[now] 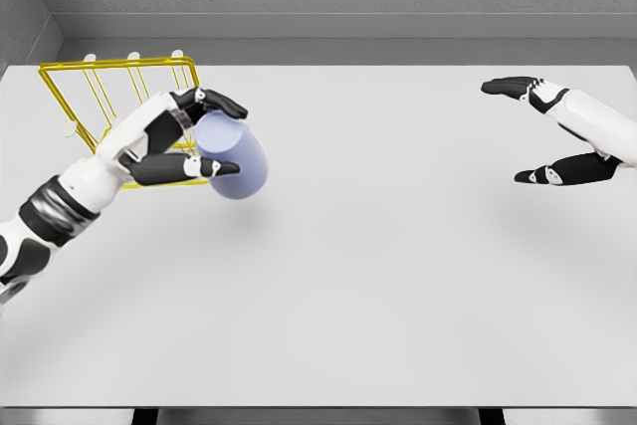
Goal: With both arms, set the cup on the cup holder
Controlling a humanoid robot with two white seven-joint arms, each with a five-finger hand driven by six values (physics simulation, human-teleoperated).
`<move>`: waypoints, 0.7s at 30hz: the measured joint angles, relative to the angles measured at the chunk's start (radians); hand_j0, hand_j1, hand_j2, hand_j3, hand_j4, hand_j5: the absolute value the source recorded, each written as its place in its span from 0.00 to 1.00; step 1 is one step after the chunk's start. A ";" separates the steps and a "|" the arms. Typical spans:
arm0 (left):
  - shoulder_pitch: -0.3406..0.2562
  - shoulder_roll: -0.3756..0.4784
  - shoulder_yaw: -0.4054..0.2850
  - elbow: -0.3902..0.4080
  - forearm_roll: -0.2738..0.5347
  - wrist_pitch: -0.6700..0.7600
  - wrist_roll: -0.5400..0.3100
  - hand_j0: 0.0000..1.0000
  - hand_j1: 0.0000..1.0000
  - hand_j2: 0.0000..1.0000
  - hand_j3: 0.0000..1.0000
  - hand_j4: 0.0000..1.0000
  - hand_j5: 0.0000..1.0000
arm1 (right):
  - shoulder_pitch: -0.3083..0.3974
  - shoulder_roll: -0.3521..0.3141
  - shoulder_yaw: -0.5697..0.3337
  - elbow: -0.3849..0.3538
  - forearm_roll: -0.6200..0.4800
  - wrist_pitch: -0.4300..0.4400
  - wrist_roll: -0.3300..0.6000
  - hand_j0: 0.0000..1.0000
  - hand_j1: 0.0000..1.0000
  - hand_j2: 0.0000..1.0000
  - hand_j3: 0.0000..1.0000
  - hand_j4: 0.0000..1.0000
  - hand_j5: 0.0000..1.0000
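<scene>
A wide white bench (398, 276) fills most of the view, bounded behind by grey walls. At its far left corner a yellow wire cup holder (95, 97) is seen, with pale-tipped pegs rising from its frame. The left arm is brought in from the lower left, and the left hand (184, 136) is closed around a pale lavender cup (234, 158) — dark fingers over its top, thumb pressed beneath. The cup is held tilted just in front of the holder's right side, its long axis slanted from upper left to lower right; which end is the mouth cannot be told. Well apart, at the right edge, the right hand (552, 131) is held empty — fingers and thumb spread wide.
</scene>
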 measured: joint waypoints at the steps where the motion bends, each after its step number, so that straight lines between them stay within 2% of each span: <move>1: 0.000 0.003 0.001 0.000 0.003 0.000 0.000 0.51 0.51 0.51 0.51 0.51 0.51 | 0.000 0.000 0.000 0.000 0.000 0.000 0.000 1.00 1.00 1.00 1.00 1.00 1.00; 21: -0.021 0.045 0.052 0.025 0.045 0.001 0.000 0.51 0.51 0.51 0.51 0.51 0.51 | 0.000 0.000 0.000 -0.002 0.000 0.000 0.000 1.00 1.00 1.00 1.00 1.00 1.00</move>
